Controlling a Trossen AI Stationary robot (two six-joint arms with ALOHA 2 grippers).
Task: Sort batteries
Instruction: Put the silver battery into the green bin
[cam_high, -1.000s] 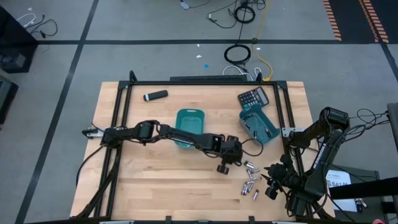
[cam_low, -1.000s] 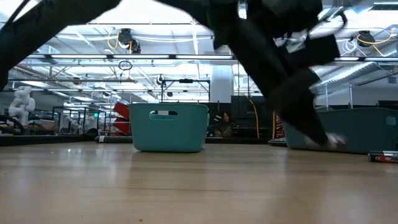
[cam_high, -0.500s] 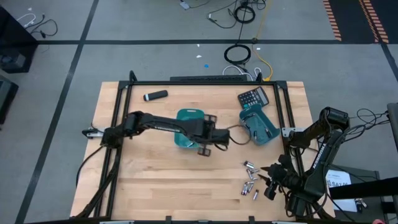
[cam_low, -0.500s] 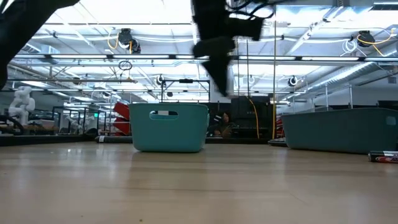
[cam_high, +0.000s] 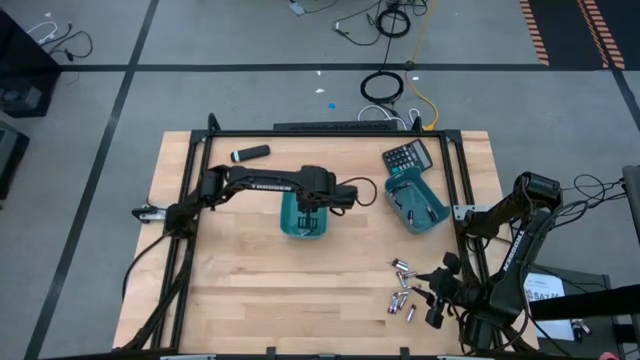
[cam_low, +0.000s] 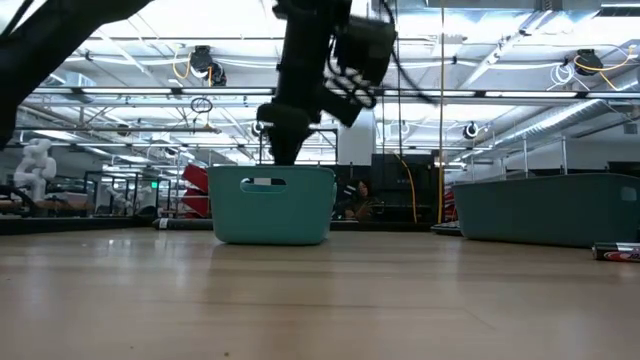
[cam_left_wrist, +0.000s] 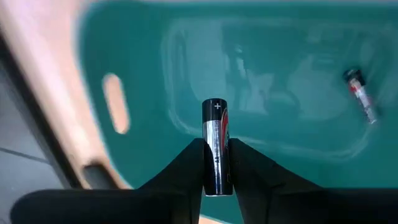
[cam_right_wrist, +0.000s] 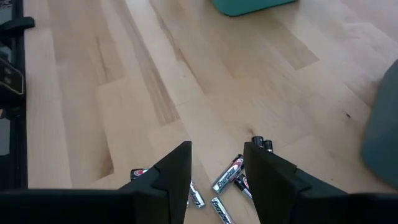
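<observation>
Bench: a pale wooden top, seen filling the middle of the high view, framed by black rails.
Left arm: stretched from the left edge of the bench toward the centre of the high view, ending over the middle teal bin.
Right arm: parked at the lower right of the high view, beside the bench's right edge.
Second teal bin: set right of centre in the high view, tilted, with a dark calculator just above it.
Left claw: a black battery is gripped upright between its fingers, held over the open middle bin; another cell is seen lying inside that bin.
Right claw: fingers are held apart with nothing between them, above the loose batteries scattered at the lower right of the bench.
Black cylinder: laid near the upper left of the bench.
</observation>
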